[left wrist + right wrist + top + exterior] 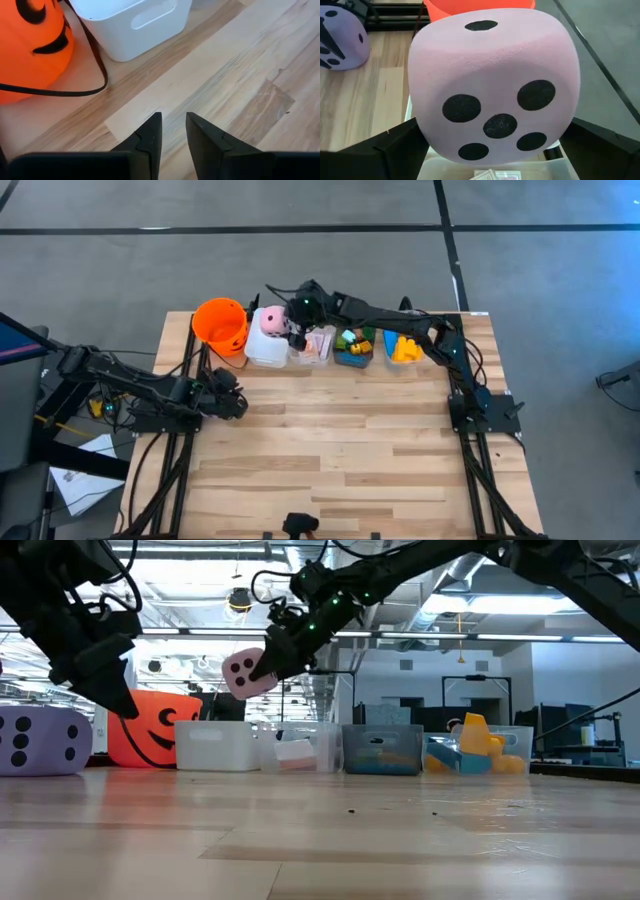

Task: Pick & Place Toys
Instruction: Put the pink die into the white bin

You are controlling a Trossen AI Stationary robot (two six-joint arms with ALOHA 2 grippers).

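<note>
A robotics test area inside a large open-plan industrial workspace. A butcher-block wooden table (330,450) stands on a grey concrete floor (300,205) crossed by dark taped lines, with two dark arms bolted to black metal frames (485,415) at its sides and cables trailing off the edges. Beyond the table, the low view takes in exposed ceiling ducts (470,570), strip lights, dark monitors (480,690) and rows of desks. A monitor's corner (15,340) and loose papers (85,470) lie beside the rig.

Pink die (495,85), black dots
</note>
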